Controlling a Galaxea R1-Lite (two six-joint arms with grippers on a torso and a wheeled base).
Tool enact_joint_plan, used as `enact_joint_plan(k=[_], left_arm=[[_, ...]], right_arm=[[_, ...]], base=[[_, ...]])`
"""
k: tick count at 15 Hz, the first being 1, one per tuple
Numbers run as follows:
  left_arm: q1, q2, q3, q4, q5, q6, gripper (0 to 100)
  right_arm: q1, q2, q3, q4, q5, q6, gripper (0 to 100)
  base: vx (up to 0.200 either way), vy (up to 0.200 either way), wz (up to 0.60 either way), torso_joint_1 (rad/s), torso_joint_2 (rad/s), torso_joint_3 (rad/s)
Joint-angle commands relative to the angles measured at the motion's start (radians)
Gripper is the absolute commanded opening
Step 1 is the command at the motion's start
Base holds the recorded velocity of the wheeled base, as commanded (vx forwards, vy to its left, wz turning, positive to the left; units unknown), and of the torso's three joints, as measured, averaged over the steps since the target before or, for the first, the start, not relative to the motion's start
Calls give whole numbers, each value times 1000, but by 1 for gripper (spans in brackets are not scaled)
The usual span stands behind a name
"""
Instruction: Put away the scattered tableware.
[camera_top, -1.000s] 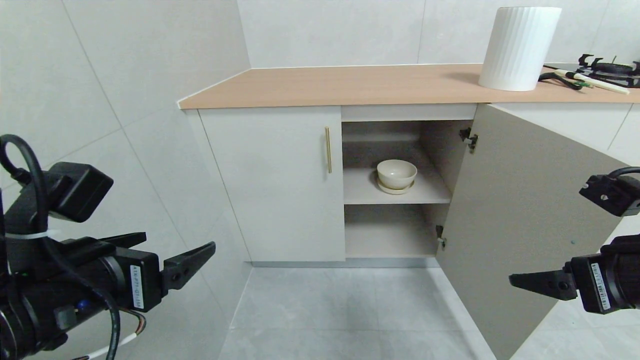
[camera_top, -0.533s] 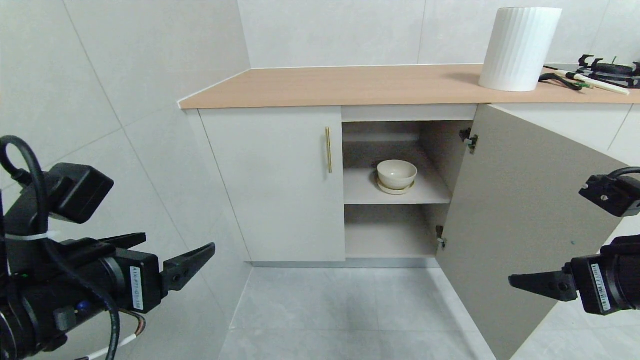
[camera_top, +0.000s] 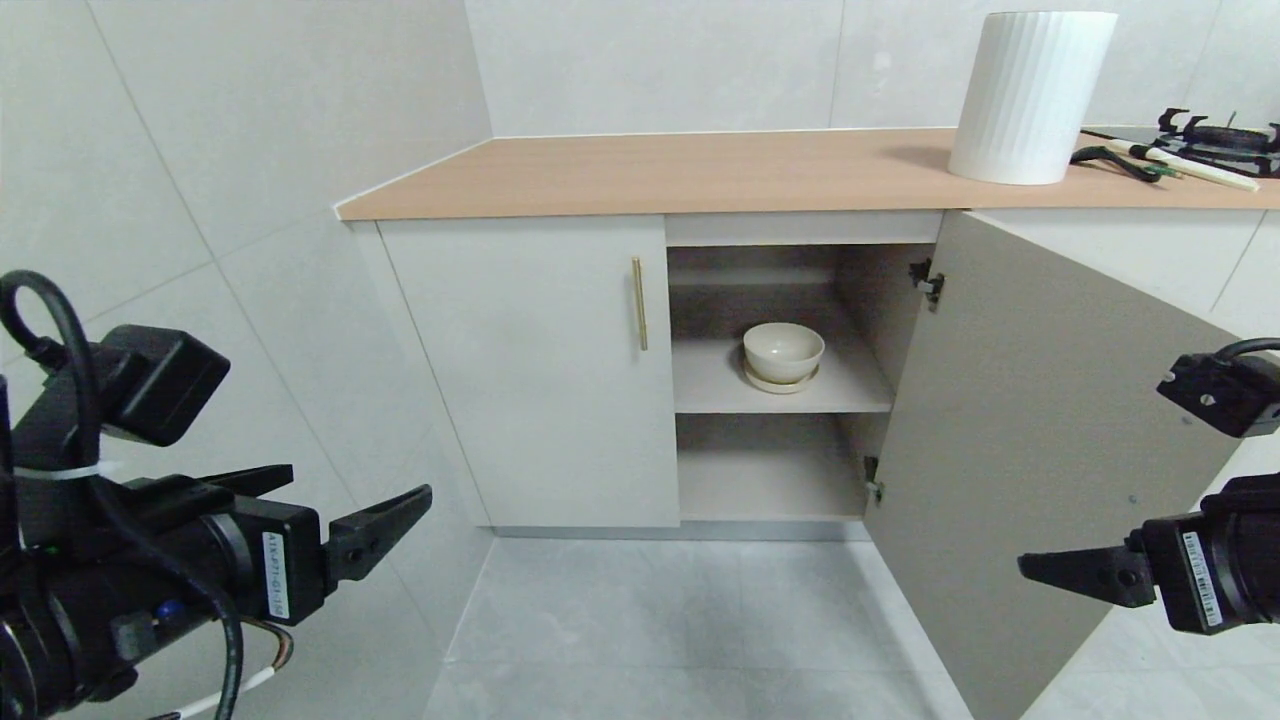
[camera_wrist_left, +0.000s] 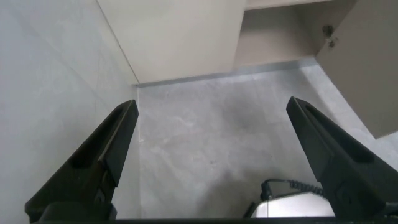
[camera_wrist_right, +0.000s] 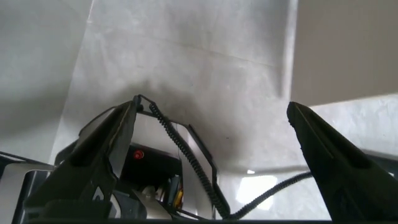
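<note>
A cream bowl (camera_top: 783, 350) sits on a small plate (camera_top: 778, 381) on the middle shelf (camera_top: 720, 385) of the open cabinet. My left gripper (camera_top: 340, 505) hangs low at the left, well short of the cabinet and near the tiled wall, open with nothing between its fingers. In the left wrist view the left gripper (camera_wrist_left: 214, 124) spreads wide over bare floor. My right gripper (camera_top: 1060, 572) is low at the right, beside the open door. The right wrist view shows the right gripper (camera_wrist_right: 211, 130) open and holding nothing.
The open cabinet door (camera_top: 1030, 440) swings out toward my right arm. The left door (camera_top: 530, 370) with a gold handle (camera_top: 638, 303) is shut. On the wooden countertop (camera_top: 700, 170) stand a white ribbed canister (camera_top: 1030, 95) and, far right, utensils (camera_top: 1180, 160). Grey floor (camera_top: 680, 620) lies in front.
The whole head picture has shifted a little to the left, so the camera has moved. Both grippers have moved a little too, and the bowl has not moved.
</note>
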Motion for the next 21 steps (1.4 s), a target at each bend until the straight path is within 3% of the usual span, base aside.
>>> enact_joint_plan(k=[1, 8, 10, 13, 16, 21], left_arm=[[-1, 1, 0, 1, 0, 4, 100], [-1, 1, 2, 1, 0, 7, 100], [1, 1, 2, 1, 0, 7, 100], [1, 1, 2, 1, -1, 7, 100], [1, 1, 3, 1, -1, 7, 100], [1, 1, 3, 1, -1, 7, 100]], right_arm=[[-1, -1, -2, 0, -3, 0, 100], [-42, -32, -64, 121, -6, 0, 100], [-121, -18, -102, 153, -10, 0, 100], [-306, 42, -140, 148, -39, -2, 100], [-391, 106, -139, 69, -43, 1, 100], [-444, 230, -120, -96, -55, 29, 100]], base=[[0, -200, 0, 2, -2, 7], [0, -200, 0, -2, 4, 4], [0, 0, 0, 0, 0, 0], [0, 0, 0, 0, 0, 0], [0, 0, 0, 0, 0, 0], [0, 0, 0, 0, 0, 0]])
